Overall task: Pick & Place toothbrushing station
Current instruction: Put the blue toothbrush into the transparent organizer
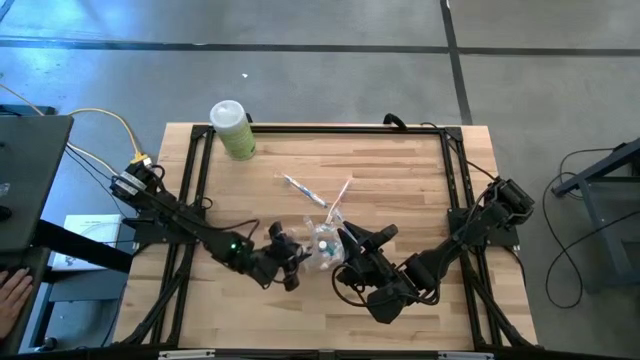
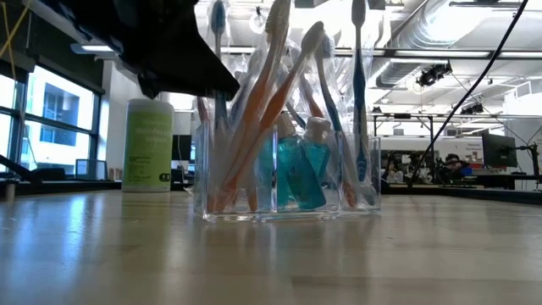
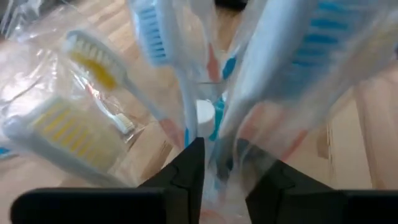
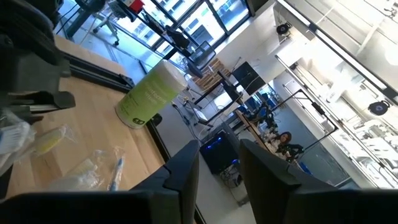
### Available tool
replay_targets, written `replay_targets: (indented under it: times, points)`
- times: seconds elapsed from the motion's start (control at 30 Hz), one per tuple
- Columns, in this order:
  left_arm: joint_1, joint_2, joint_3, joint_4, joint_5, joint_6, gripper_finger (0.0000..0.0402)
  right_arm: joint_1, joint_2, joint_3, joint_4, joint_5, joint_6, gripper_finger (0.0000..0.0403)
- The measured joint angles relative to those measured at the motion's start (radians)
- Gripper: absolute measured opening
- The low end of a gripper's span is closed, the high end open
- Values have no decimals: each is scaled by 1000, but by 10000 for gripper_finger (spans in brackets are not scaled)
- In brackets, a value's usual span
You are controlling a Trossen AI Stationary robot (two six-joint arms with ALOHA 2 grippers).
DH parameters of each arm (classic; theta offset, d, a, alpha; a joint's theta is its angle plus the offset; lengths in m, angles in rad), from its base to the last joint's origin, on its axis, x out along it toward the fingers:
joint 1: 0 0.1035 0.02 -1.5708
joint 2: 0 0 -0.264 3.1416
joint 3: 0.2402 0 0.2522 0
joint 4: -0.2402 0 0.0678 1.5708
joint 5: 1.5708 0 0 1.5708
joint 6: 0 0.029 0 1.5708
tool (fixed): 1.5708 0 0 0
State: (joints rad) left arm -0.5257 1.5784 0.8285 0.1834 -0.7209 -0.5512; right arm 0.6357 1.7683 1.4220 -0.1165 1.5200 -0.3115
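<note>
— You ask what colours sit in the clear holder (image 2: 288, 212)?
— You see see-through walls, and inside them two small teal bottles (image 2: 301, 174) with clear caps, among orange-handled toothbrushes (image 2: 262, 110) and blue-handled ones (image 2: 358, 93).

— And the bristles up close?
— You find one brush head (image 3: 93, 59) yellow and white, another (image 3: 152, 31) light blue and white, under glossy clear wrap.

— The rest?
— Your table (image 1: 400, 170) is pale striped wood with a black frame; the canister (image 1: 232, 130) is light green with a white cap; both grippers (image 1: 290, 262) (image 1: 350, 255) are black.
</note>
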Motion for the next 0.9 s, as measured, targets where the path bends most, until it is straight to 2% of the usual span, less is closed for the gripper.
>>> replay_targets:
  times: [0.13, 0.3, 0.47, 0.6, 0.7, 0.77, 0.83, 0.9]
  points:
    - [-25, 0, 0, 1, -51, 32, 113, 0, 0, 0, 0, 7, 0, 107]
    - [-61, 0, 0, 3, -177, 57, 140, 4, 0, 0, -1, 50, -13, 107]
    - [-114, -23, 0, 18, -249, 166, 144, 47, -28, 0, 0, 48, -34, 107]
    - [-160, -47, 0, 53, -260, 276, 145, 94, -96, 0, -19, 48, -25, 107]
    - [-195, -56, 0, 64, -276, 356, 145, 122, -170, 0, -49, 52, 22, 107]
    - [-220, -59, 0, 66, -326, 409, 145, 146, -224, 0, -110, 50, 80, 107]
    - [-244, -59, 0, 66, -419, 471, 145, 162, -282, 0, -195, 39, 167, 107]
    - [-268, -59, 0, 66, -535, 516, 145, 168, -339, 1, -329, -16, 298, 107]
